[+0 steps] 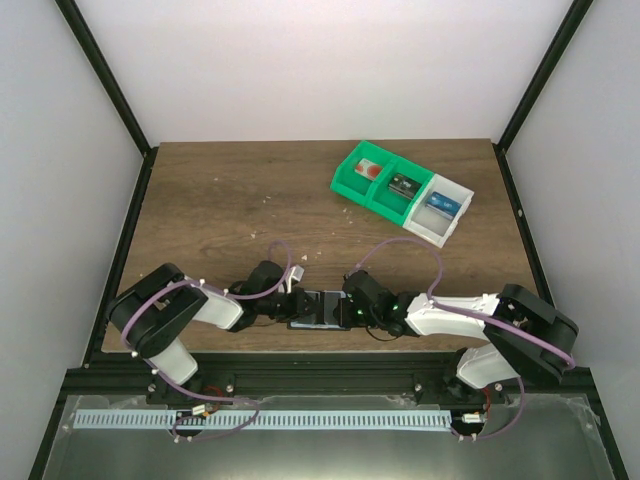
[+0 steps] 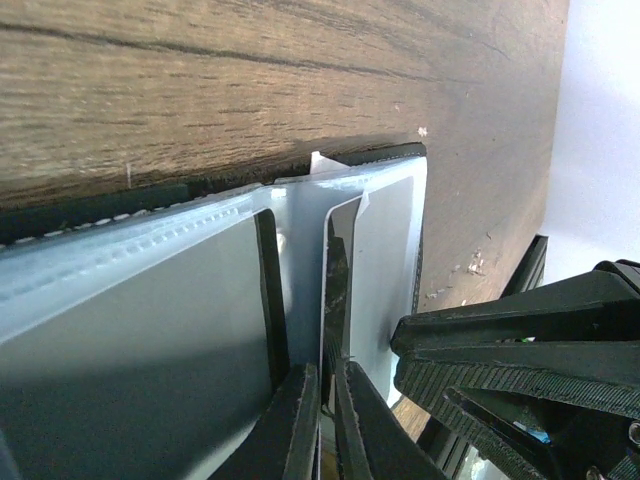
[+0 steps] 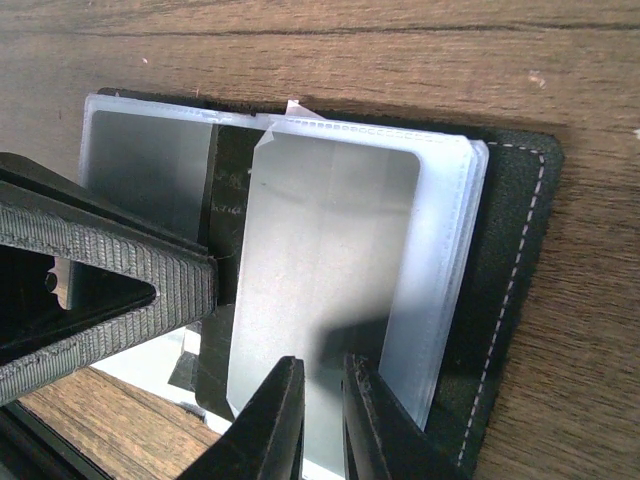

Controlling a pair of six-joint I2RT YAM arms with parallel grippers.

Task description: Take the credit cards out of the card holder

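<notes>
The card holder point(image 1: 318, 308) lies open on the wood table near the front edge, between both grippers. It is black with white stitching point(image 3: 515, 270) and holds clear plastic sleeves with pale grey panels point(image 2: 120, 330). My left gripper point(image 1: 298, 305) is shut on the edge of an upright sleeve leaf point(image 2: 322, 300); its fingers point(image 2: 295, 425) sit close together around it. My right gripper point(image 1: 347, 308) is slightly open over the near edge of a pale grey panel point(image 3: 320, 270) on top of the sleeve stack. Each gripper shows in the other's wrist view.
A green-and-white compartment bin point(image 1: 352, 182) stands at the back right, with a small item in each of its three compartments. Small crumbs lie on the wood point(image 1: 300, 258) behind the grippers. Black frame posts run along the table's sides.
</notes>
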